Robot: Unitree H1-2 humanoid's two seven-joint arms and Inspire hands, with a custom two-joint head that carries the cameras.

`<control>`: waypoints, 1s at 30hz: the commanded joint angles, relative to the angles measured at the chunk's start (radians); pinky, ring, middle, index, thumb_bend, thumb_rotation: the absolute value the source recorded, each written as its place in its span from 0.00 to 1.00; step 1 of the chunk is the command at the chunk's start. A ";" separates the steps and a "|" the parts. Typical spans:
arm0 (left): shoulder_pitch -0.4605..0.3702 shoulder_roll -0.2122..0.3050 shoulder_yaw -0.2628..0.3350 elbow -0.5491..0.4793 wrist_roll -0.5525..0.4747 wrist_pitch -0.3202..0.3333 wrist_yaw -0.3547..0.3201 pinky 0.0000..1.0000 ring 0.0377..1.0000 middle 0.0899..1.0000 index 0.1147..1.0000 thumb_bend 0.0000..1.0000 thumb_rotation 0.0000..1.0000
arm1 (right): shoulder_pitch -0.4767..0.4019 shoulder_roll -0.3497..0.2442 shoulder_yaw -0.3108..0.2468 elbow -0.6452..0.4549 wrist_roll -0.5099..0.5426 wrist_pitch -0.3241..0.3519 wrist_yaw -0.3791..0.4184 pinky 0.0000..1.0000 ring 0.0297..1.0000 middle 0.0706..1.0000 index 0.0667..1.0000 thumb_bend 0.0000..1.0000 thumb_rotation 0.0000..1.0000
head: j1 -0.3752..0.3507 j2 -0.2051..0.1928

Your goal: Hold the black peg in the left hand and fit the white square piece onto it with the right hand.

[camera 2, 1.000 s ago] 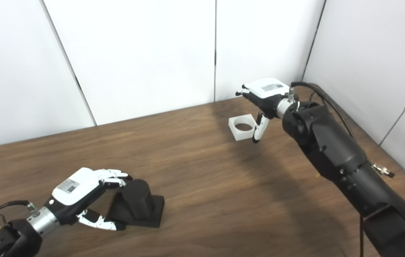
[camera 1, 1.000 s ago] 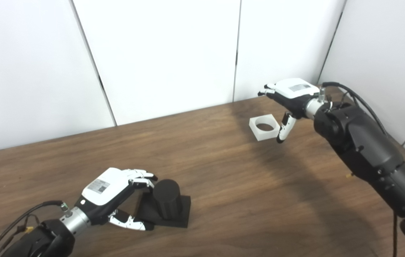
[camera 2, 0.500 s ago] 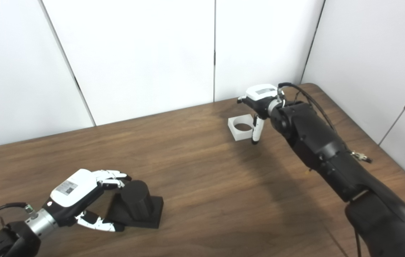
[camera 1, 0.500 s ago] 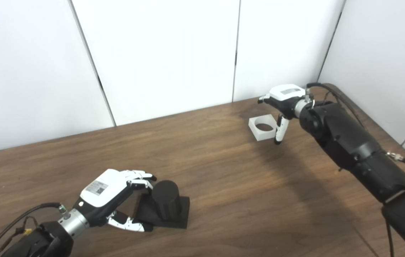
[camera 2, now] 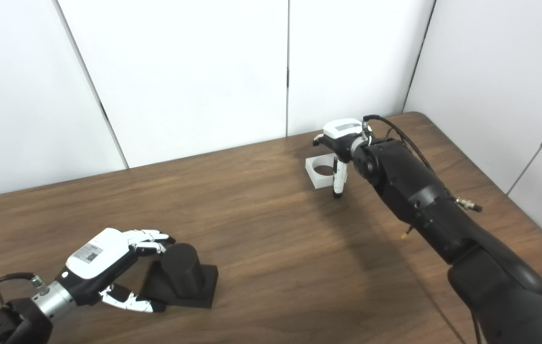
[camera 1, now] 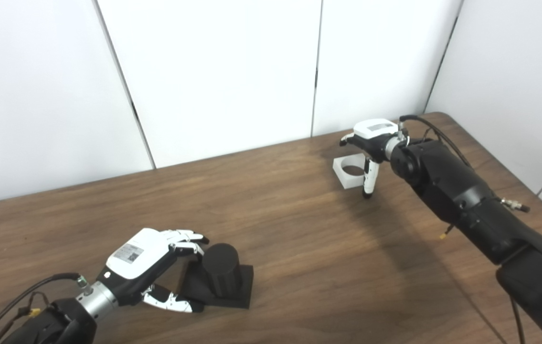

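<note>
Left hand (camera 1: 144,260) low, fingers spread; right hand (camera 1: 368,141) far out, fingers apart.

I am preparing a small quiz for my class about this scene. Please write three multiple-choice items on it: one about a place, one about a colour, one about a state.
1. Where does the white square piece lie?
A. far right part of the table, by the right hand
B. on the peg
C. in the left hand

2. What colour is the peg with its square base?
A. white
B. black
C. red

3. What is the state of the right hand?
A. open, around the piece, which rests on the table
B. carrying the piece in the air
C. shut on the peg

Answers:
1 A, the piece sits on the wood under the right hand.
2 B, peg and base are both black.
3 A, the thumb hangs beside the piece, fingers apart above it.
</note>
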 commanded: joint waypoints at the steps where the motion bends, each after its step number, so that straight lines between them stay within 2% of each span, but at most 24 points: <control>1: 0.051 0.033 -0.038 0.017 0.075 -0.003 -0.114 0.78 0.84 0.82 0.43 0.52 0.06 | -0.038 -0.002 0.012 0.000 0.007 -0.035 -0.030 0.88 0.90 0.92 0.87 0.92 0.18 | -0.001 0.001; 5: 0.056 0.032 -0.029 0.012 0.074 -0.004 -0.119 0.78 0.84 0.82 0.43 0.52 0.06 | -0.027 0.004 0.021 0.001 0.013 -0.042 -0.058 0.87 0.89 0.90 0.84 0.89 0.19 | 0.003 0.006; 7: 0.058 0.033 -0.026 0.007 0.073 -0.005 -0.117 0.77 0.84 0.81 0.43 0.52 0.06 | -0.024 0.003 0.022 0.001 0.017 -0.047 -0.066 0.86 0.89 0.89 0.78 0.88 0.19 | 0.004 0.008; 11: 0.061 0.037 -0.022 -0.001 0.061 -0.005 -0.117 0.77 0.83 0.81 0.42 0.52 0.06 | -0.023 -0.006 0.030 0.010 0.011 -0.043 -0.059 0.86 0.89 0.88 0.70 0.85 0.20 | 0.007 0.016; 16: 0.064 0.039 -0.009 -0.013 0.063 -0.004 -0.141 0.77 0.84 0.81 0.42 0.52 0.06 | -0.019 -0.014 0.031 0.006 0.012 -0.029 -0.043 0.85 0.88 0.86 0.67 0.82 0.19 | 0.006 0.018; 18: 0.064 0.040 -0.008 -0.014 0.063 -0.005 -0.139 0.77 0.83 0.81 0.42 0.52 0.06 | -0.019 -0.016 0.030 0.006 0.012 -0.019 -0.035 0.85 0.87 0.83 0.62 0.80 0.19 | 0.006 0.021; 19: 0.065 0.040 -0.007 -0.014 0.063 -0.005 -0.139 0.77 0.83 0.81 0.42 0.52 0.06 | -0.018 -0.016 0.029 0.006 0.012 -0.014 -0.032 0.85 0.87 0.81 0.54 0.66 0.17 | 0.006 0.021; 20: 0.066 0.039 -0.004 -0.015 0.062 -0.004 -0.144 0.77 0.83 0.81 0.42 0.52 0.06 | -0.017 -0.019 0.030 0.002 0.009 -0.012 -0.029 0.85 0.87 0.80 0.49 0.58 0.16 | 0.007 0.023; 21: 0.068 0.039 -0.001 -0.017 0.060 -0.004 -0.147 0.77 0.83 0.81 0.42 0.52 0.06 | -0.015 -0.022 0.030 -0.004 0.008 -0.010 -0.025 0.84 0.87 0.78 0.47 0.55 0.16 | 0.007 0.024; 30: 0.069 0.040 0.002 -0.022 0.050 -0.005 -0.154 0.76 0.83 0.81 0.42 0.52 0.06 | -0.006 -0.034 0.017 -0.060 0.023 0.042 0.040 0.83 0.85 0.74 0.45 0.52 0.14 | 0.006 0.029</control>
